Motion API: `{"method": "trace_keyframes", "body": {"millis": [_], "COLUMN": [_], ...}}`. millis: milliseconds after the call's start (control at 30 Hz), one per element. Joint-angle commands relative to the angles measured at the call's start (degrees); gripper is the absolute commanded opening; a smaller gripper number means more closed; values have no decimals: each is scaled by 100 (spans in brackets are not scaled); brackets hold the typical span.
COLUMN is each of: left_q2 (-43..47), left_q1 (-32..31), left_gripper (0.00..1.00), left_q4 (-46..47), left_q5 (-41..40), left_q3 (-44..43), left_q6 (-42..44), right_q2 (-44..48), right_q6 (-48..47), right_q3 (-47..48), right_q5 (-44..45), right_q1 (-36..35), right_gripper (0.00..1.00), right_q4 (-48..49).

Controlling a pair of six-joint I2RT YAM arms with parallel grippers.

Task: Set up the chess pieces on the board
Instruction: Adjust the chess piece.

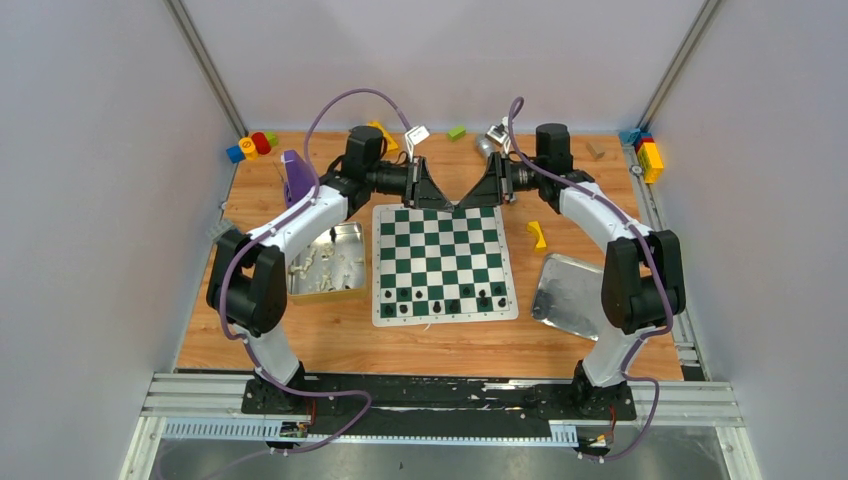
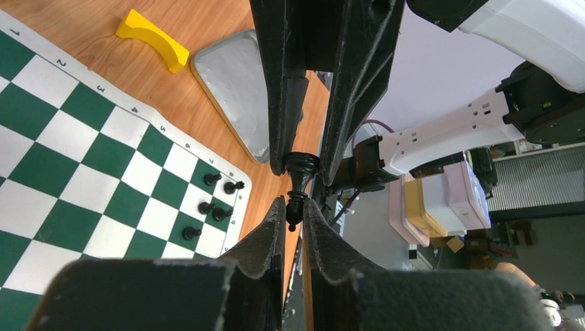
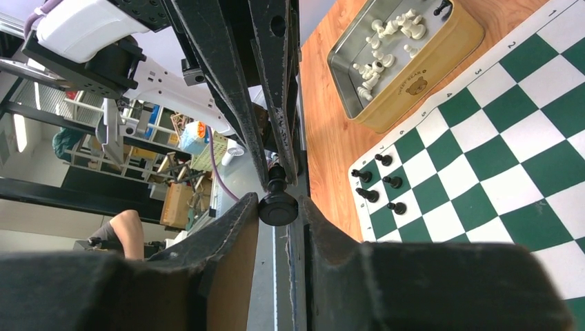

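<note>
Handover step: the right gripper [image 3: 279,207] is opening around the base of a black piece [image 2: 301,164] above the far edge of the board [image 1: 440,250], the left gripper [image 2: 293,208] nearly shut round its head, firm contact not discernible; next, confirm left grip, then finish releasing right.

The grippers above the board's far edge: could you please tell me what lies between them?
A black chess piece spans the gap, base in the right gripper, head at the left gripper; both wrist views show it.
</note>
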State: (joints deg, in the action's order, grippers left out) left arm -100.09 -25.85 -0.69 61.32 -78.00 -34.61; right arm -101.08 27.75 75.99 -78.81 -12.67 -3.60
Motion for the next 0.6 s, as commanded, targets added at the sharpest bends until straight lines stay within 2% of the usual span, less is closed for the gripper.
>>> {"method": "trace_keyframes", "body": {"millis": [0, 200, 300, 400, 567], "left_q2": [43, 270, 296, 239, 41], "left_q1": [-47, -52, -75, -230, -931], "left_gripper": [2, 1, 1, 1, 1], "left_q4": [-572, -2354, -3477, -4430, -5884], "left_q5": [-102, -824, -1218, -2007, -3308], "left_q3": [-243, -627, -911, -1264, -1695], "left_q6": [571, 2102, 3003, 3749, 4839], "right_q2": [44, 273, 429, 681, 1303], "right_q6": [-282, -867, -1311, -1750, -2131], "right_q3": [7, 61, 36, -128, -677], "right_q5": [16, 72, 185, 263, 363], "right_q1": [52, 400, 704, 1132, 1879], "right_gripper": [34, 53, 54, 54, 54], "right_q4": [22, -547, -918, -1202, -1299]}}
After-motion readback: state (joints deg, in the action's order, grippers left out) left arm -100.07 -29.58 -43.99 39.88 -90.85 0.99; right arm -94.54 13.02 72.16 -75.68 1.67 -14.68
